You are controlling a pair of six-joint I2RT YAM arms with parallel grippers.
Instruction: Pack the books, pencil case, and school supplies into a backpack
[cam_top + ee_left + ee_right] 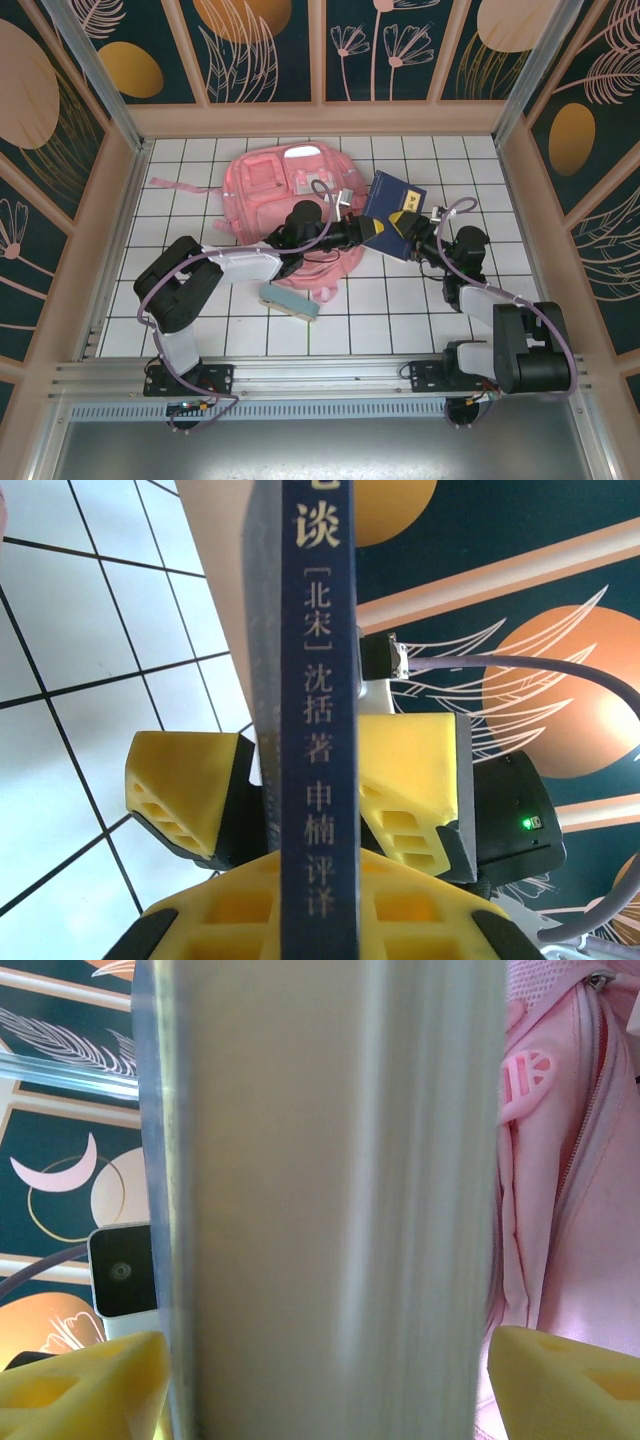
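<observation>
Navy covers are sitting clamped in my left gripper (370, 232), which is pinching the book (396, 203) across its thickness, spine facing that wrist's view. My right gripper (417, 238) is standing wide astride the page edge, seemingly clear of it, though that view is blurred. I am judging that the right should close on the book before the left lets go, with the backpack (265, 190) lying just beside on the counter (470, 180). Spine lettering is reading 谈, [北宋] 沈括 著, 申楠 评译.

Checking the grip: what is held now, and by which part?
The navy book, clamped near its spine by the left gripper; the jaws of the right gripper straddle its page edge, grip unclear.
</observation>
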